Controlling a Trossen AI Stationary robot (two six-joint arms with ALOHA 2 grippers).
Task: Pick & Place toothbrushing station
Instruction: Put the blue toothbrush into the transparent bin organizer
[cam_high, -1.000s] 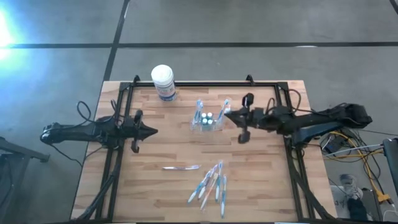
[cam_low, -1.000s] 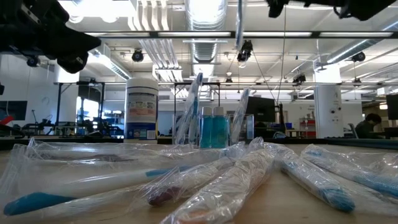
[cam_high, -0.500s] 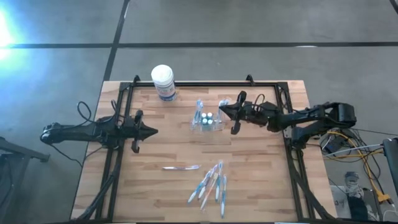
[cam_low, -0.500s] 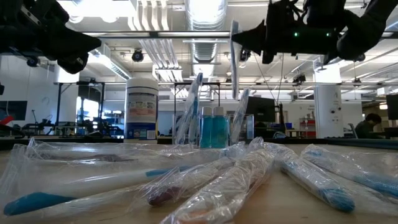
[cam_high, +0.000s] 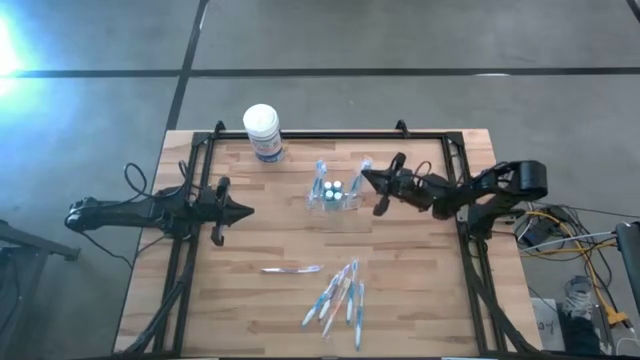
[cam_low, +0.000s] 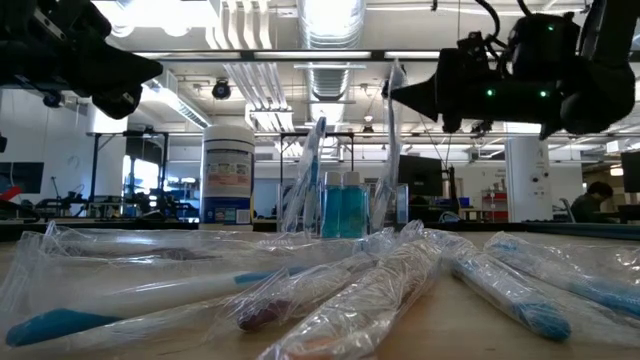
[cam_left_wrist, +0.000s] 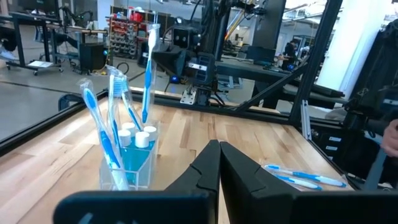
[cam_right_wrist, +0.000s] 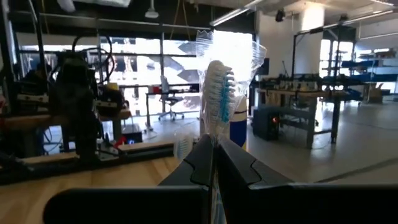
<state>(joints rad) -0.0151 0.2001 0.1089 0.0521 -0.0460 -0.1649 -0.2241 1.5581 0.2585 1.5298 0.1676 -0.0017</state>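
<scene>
**Right gripper holds a wrapped toothbrush beside the station**

The toothbrushing station (cam_high: 333, 198) stands just past the middle of the bench (cam_high: 250, 250) toward twelve o'clock, a clear holder with white-capped little bottles (cam_left_wrist: 138, 138) and upright toothbrushes in it. At its three o'clock side the right gripper (cam_high: 366, 178) is clamped on a wrapped toothbrush (cam_right_wrist: 219, 93), held upright above the holder's right end; whether the brush touches the holder cannot be told. The left gripper (cam_high: 245, 211) hangs at nine o'clock from the station, well apart from it, its fingers together on nothing. A white tub (cam_high: 262, 131) stands at the bench's eleven o'clock edge. A single wrapped brush (cam_high: 291, 268) and a bundle of wrapped toothbrushes (cam_high: 338, 297) lie toward six o'clock.
</scene>
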